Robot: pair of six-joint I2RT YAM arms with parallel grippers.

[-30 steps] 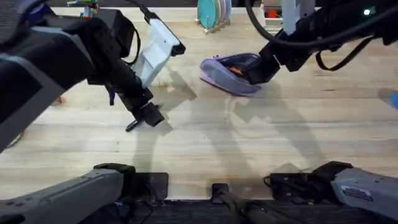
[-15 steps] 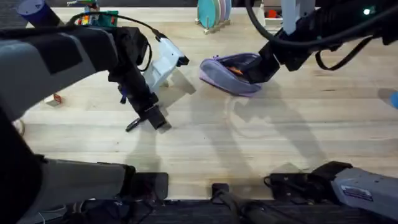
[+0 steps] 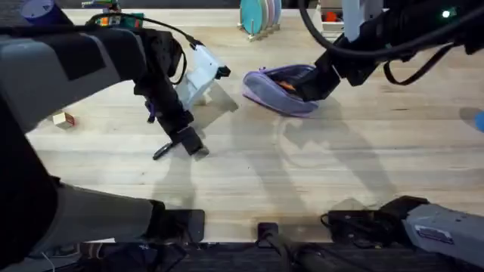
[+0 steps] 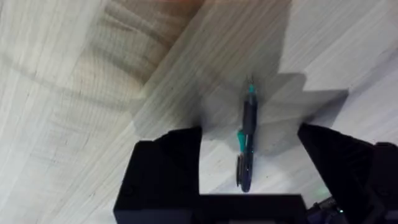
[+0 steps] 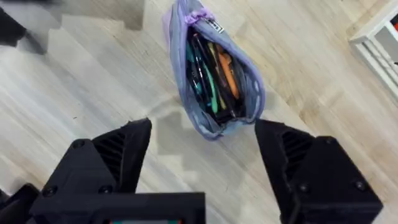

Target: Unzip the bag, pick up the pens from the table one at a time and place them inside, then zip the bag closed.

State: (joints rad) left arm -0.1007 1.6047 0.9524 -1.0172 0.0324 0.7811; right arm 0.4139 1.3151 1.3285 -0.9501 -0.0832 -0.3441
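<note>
A slim black pen (image 4: 247, 140) with green marks lies flat on the table (image 3: 302, 181). My left gripper (image 4: 249, 165) is open and straddles it, one black finger on each side. From overhead the pen (image 3: 161, 153) sticks out from under the left gripper (image 3: 187, 142). The lavender bag (image 3: 278, 89) lies unzipped at the back centre. Black, green and orange pens show inside the bag (image 5: 214, 81). My right gripper (image 5: 202, 155) is open and empty, high above the table with the bag below and beyond its fingertips, and overhead the right gripper (image 3: 318, 81) sits at the bag's right end.
A rack of teal plates (image 3: 259, 15) stands at the back edge, with a white rack (image 5: 379, 37) of red-and-white tools to its right. A small red-and-white block (image 3: 62, 119) lies at the left. A blue object (image 3: 476, 119) shows at the right edge.
The left arm's upper part has swung and settled while its gripper stays over the pen. The right arm and the bag have not moved.
</note>
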